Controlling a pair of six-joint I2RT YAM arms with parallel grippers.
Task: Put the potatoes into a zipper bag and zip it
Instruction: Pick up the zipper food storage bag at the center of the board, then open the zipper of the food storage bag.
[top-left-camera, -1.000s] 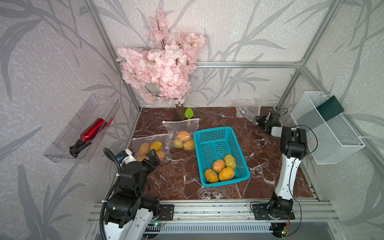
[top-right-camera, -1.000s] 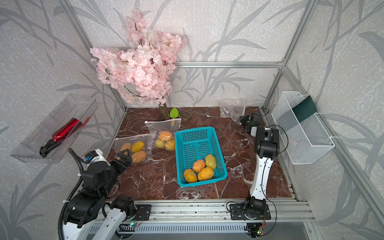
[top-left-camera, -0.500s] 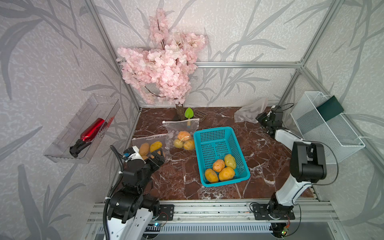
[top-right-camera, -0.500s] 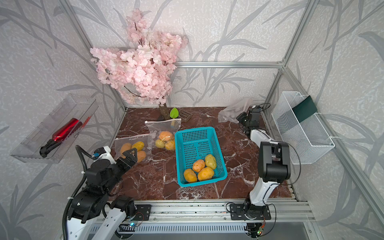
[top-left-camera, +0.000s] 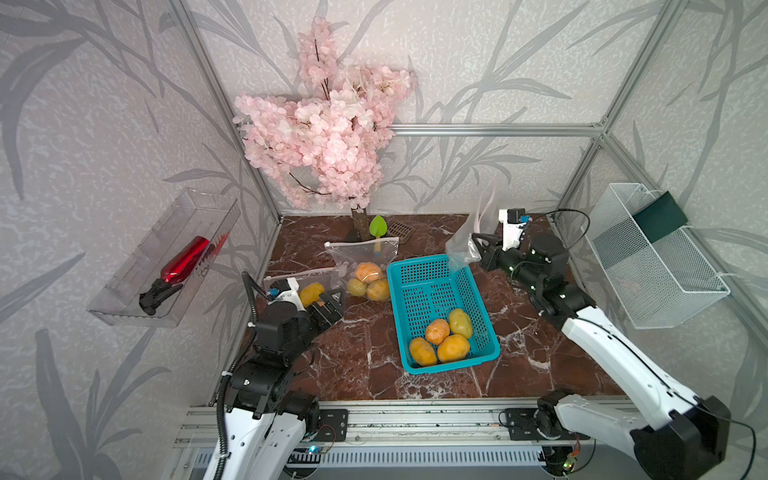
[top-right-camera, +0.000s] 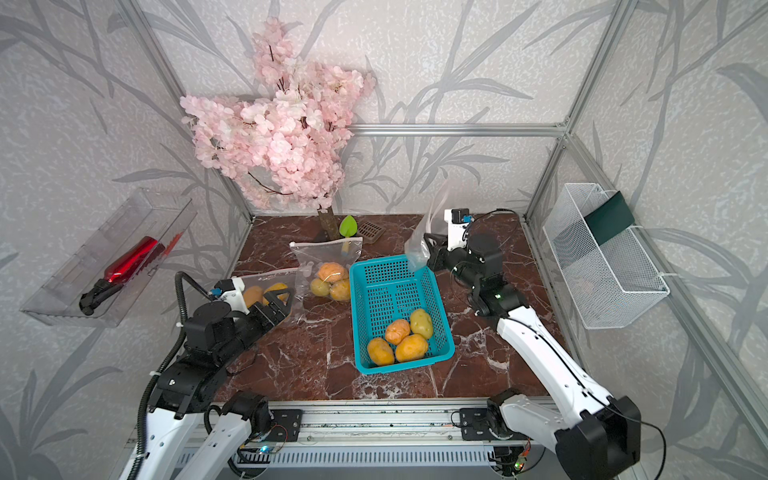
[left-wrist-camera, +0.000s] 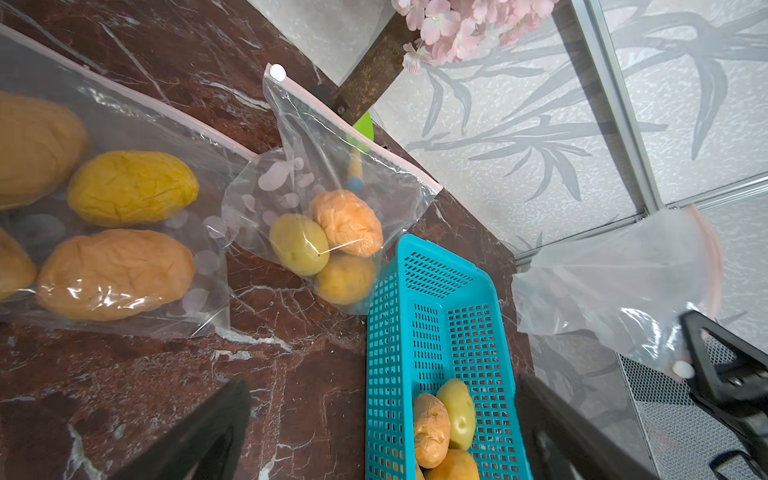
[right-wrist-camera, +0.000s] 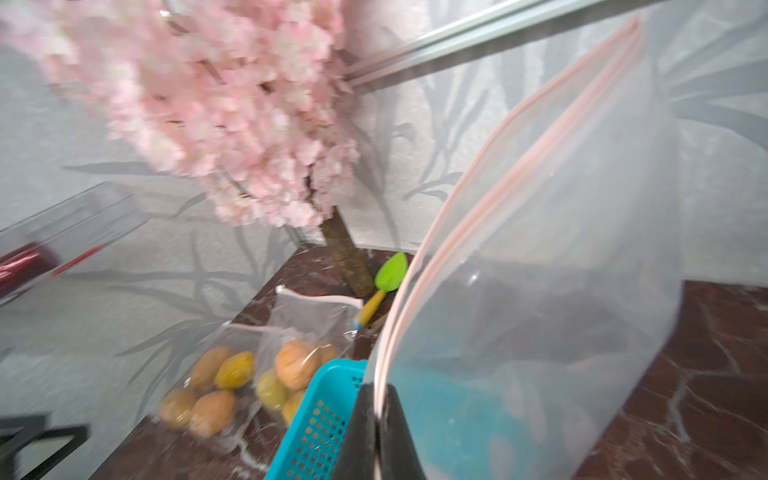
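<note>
Several loose yellow-orange potatoes (top-left-camera: 440, 338) (top-right-camera: 399, 338) lie at the near end of a teal basket (top-left-camera: 395, 299) (top-right-camera: 355, 307). My right gripper (top-left-camera: 478, 249) (top-right-camera: 430, 249) (right-wrist-camera: 376, 399) is shut on the pink zip edge of an empty clear zipper bag (top-left-camera: 461, 245) (right-wrist-camera: 561, 249), which hangs above the basket's far right corner. Two more zipper bags (top-left-camera: 361, 257) (top-left-camera: 307, 277) with potatoes inside lie left of the basket. My left gripper (top-left-camera: 332, 305) (top-right-camera: 278, 303) (left-wrist-camera: 380, 395) is open and holds nothing, high above the table near the leftmost bag's right end.
A pink blossom tree (top-left-camera: 328, 133) stands at the back, with a green scoop (top-left-camera: 377, 228) and a small brown grate (top-left-camera: 400, 230) at its foot. A clear wall tray (top-left-camera: 166, 257) holds a red bottle. A white wire basket (top-left-camera: 652, 257) hangs on the right wall.
My right gripper shut on the empty bag at the back right corner, lifted it and carried it left to the basket's far corner. The left gripper moved mostly right, still high above the table.
</note>
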